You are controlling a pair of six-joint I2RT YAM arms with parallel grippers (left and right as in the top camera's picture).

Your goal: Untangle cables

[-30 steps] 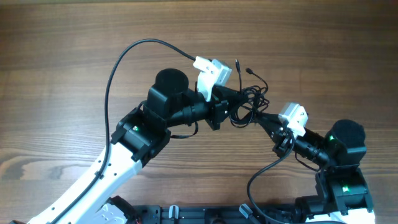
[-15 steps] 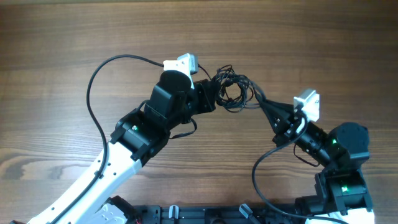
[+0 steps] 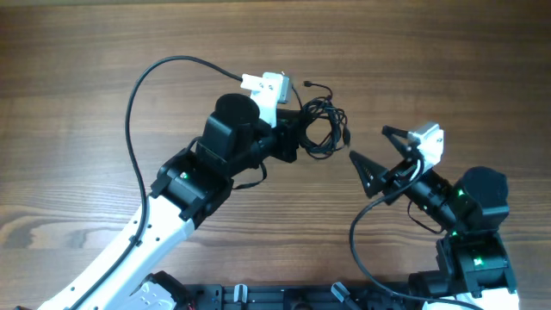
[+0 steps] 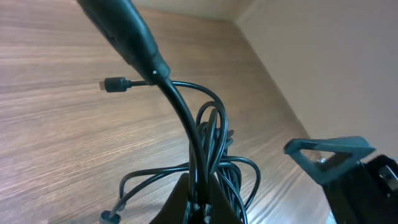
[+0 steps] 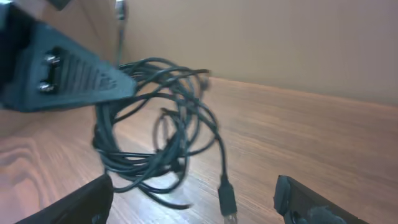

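Having let go since the earlier frame, right gripper [image 3: 368, 143] gapes wide just beside the cables [image 3: 325, 125], a light, limp bundle pinched in left gripper [image 3: 297, 138], best taken by its loose plug [image 3: 308, 84].

Left gripper [image 3: 301, 140] pinched closed, right gripper [image 3: 368, 143] spread wide

Looped black cables [image 5: 134, 169] beyond wide-apart right gripper [image 5: 196, 198]
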